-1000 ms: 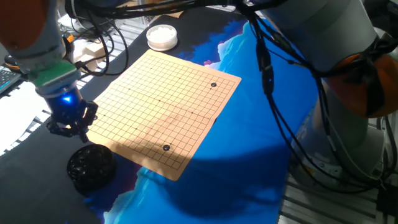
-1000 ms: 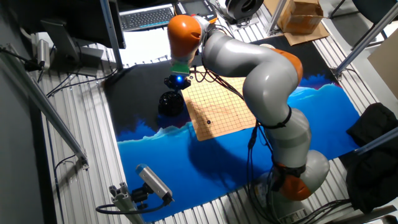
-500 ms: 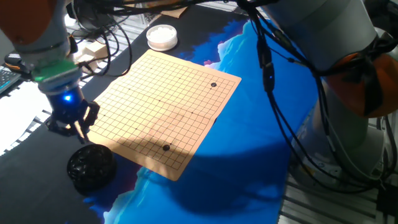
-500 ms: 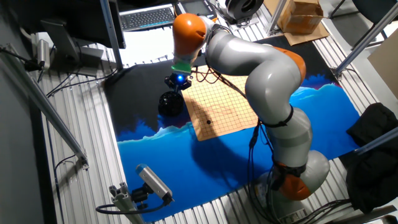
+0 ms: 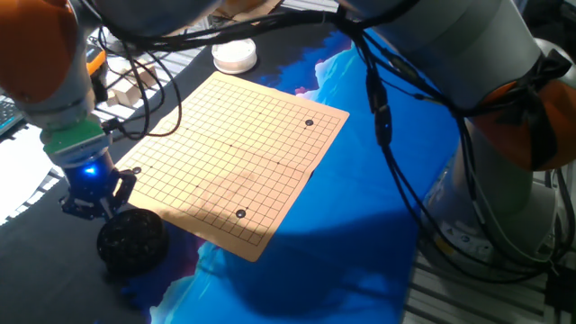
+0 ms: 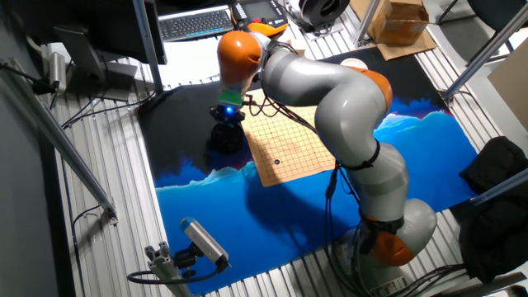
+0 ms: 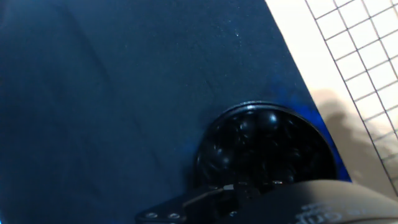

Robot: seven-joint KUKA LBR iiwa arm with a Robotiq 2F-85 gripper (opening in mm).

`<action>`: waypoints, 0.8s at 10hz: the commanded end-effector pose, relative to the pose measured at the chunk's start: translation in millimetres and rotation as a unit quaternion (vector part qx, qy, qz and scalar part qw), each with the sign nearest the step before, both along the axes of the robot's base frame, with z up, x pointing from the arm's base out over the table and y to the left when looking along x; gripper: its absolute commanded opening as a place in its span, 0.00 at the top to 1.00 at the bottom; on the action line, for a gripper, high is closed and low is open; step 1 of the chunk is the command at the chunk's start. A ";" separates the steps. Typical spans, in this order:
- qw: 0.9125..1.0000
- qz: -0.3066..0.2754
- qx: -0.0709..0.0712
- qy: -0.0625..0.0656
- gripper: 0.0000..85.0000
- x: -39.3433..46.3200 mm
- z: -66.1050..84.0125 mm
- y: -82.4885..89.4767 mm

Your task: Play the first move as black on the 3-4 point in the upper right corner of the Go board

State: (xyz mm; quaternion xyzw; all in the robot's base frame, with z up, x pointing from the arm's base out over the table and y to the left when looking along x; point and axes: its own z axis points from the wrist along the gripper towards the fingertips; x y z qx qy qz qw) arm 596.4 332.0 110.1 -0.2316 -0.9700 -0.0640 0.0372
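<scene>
Blue and black cloth covers the worktop (image 5: 360, 243) under the Go board (image 5: 238, 148). Fingers (image 5: 90, 205), shut, hover above the bowl of black stones (image 7: 264, 146) beside the board's corner.

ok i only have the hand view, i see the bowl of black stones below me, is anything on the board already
observer: yes, the board holds three black stones: the far stone near the right corner, the near stone by the front edge, another by the left corner.
operator: any white ones around
observer: a white bowl stands off the board past its far corner; I can't tell what is in it.
operator: is the claw inside the black bowl
observer: no, the claw hangs above the black bowl, over the rim away from the board. It is shut.
</scene>
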 end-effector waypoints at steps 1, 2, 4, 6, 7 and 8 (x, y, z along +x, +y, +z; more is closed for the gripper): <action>1.000 -0.001 0.001 -0.002 0.80 1.4 -5.2 0.8; 1.000 -0.003 -0.002 -0.005 0.80 2.9 -12.5 2.4; 1.000 0.006 -0.014 -0.008 0.80 1.6 -21.4 0.1; 1.000 0.008 -0.013 -0.009 0.60 -2.6 -26.7 -3.1; 1.000 0.006 -0.014 -0.011 0.60 -5.4 -29.2 -1.2; 1.000 0.006 -0.015 -0.012 0.60 -7.5 -31.6 0.7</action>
